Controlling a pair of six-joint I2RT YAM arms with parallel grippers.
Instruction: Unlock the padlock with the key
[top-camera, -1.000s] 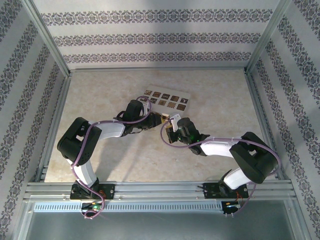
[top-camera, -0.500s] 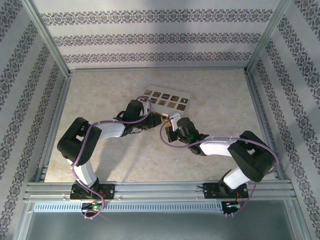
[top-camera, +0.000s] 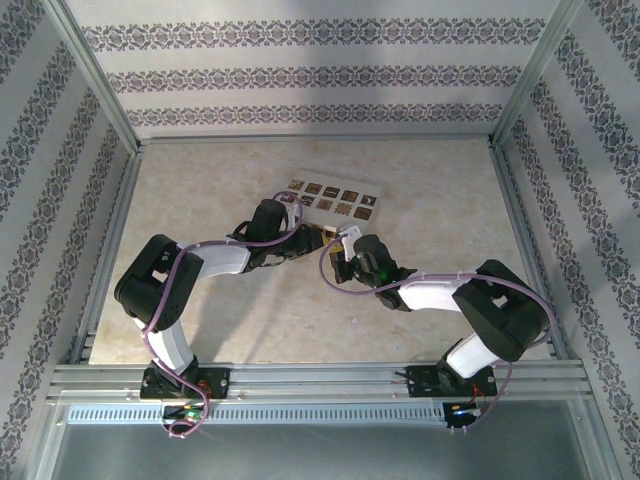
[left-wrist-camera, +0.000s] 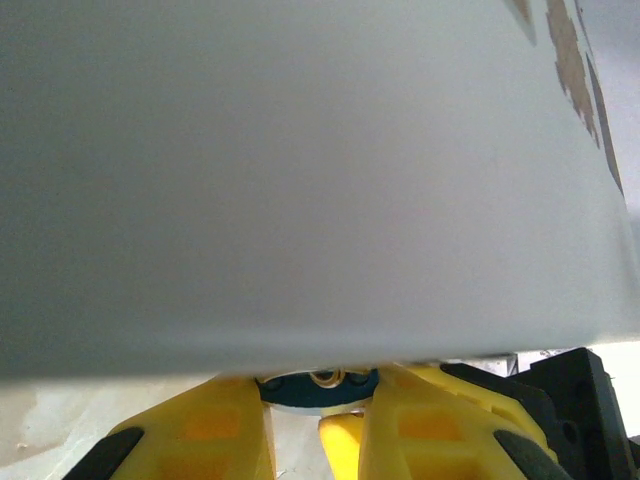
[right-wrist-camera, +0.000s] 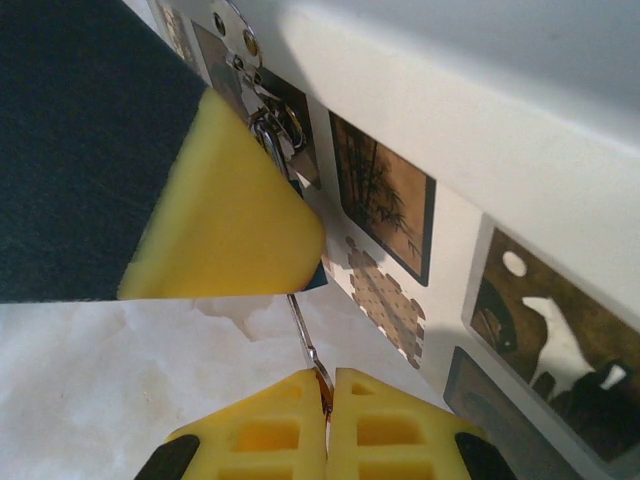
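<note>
Padlock (left-wrist-camera: 320, 384) in the left gripper (top-camera: 306, 241), key (right-wrist-camera: 304, 342) in the right gripper (right-wrist-camera: 326, 398), both at the middle of the table (top-camera: 230, 310).

The left gripper reaches in from the left and is closed narrow on a small blue and brass body. This seems to be the padlock, though most of the left wrist view is blur. The blue piece sits tight between the two yellow fingers (left-wrist-camera: 200, 435). The right gripper comes in from the right with its pads pressed together on the key. The key shows edge-on as a thin metal strip running up from the pads to the underside of a left finger, where a sliver of blue shows. A metal ring (right-wrist-camera: 262, 120) hangs beside that finger. From above, the two grippers' tips are touching or nearly so, just on the near side of a picture card (top-camera: 330, 197) lying flat on the table.
</note>
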